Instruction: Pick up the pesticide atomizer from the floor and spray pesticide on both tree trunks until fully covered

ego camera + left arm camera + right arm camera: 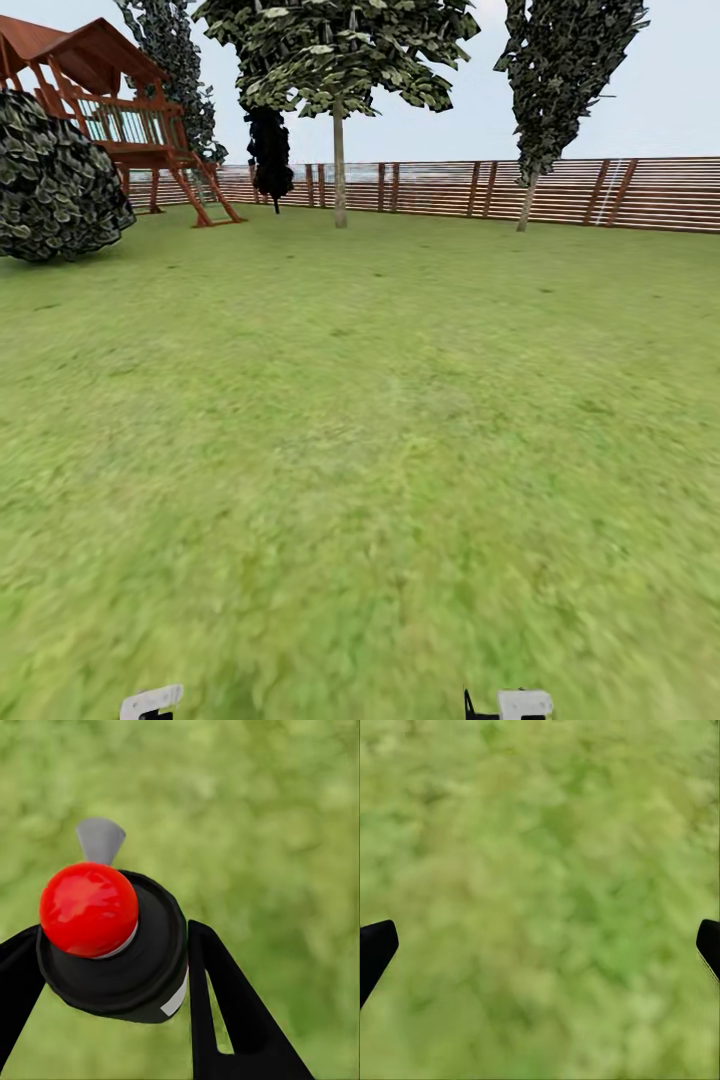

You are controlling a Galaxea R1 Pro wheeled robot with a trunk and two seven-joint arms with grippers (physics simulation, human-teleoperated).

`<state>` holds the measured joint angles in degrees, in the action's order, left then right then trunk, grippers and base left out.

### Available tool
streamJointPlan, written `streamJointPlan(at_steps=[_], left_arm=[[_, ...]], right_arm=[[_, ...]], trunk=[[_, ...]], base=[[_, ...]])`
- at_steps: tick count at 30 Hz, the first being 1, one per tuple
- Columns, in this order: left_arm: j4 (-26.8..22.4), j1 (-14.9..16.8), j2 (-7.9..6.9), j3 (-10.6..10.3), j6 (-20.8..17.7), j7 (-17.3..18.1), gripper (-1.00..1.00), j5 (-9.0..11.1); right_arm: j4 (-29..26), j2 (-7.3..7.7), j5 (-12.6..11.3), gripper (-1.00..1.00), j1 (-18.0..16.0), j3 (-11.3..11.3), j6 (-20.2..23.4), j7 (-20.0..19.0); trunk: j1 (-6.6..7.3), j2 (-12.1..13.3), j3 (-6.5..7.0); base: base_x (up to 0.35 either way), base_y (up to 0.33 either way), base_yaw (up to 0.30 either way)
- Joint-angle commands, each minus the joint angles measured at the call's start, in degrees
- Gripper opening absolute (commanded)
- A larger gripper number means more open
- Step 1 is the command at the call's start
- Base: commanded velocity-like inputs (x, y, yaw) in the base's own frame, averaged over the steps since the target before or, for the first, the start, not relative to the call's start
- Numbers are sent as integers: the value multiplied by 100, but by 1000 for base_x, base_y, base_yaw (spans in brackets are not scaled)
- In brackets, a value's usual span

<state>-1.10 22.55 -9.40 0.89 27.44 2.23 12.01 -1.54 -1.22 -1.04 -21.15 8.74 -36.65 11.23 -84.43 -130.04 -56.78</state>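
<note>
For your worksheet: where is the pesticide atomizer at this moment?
In the left wrist view, the atomizer sits clamped between the left tool's fingers, above grass.

A glossy red ball cap (88, 908) tops the black round atomizer body (142, 960) with its grey nozzle (99, 840), over mottled green-yellow grass lawn (380, 420); a reddish-brown slatted wooden fence (560, 192) and pale mottled tree trunk (340, 170) stand in the head view.

I see a slatted wooden fence (560, 192) far off, a red playhouse (110, 110) far left, pale sky.
</note>
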Motion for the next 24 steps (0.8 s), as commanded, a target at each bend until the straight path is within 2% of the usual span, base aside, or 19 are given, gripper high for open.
streamJointPlan(at_steps=[1, 24], left_arm=[[5, 3, 0, 7, 16, 23, -100, 30], [4, 3, -9, 7, 26, 23, -100, 30]], right_arm=[[5, -1, -10, 100, -4, 48, -9, 42], [5, -1, -10, 100, -4, 48, -9, 40]], trunk=[[-3, -2, -5], [-3, -2, -5]], base=[[337, 0, 0], [337, 0, 0]])
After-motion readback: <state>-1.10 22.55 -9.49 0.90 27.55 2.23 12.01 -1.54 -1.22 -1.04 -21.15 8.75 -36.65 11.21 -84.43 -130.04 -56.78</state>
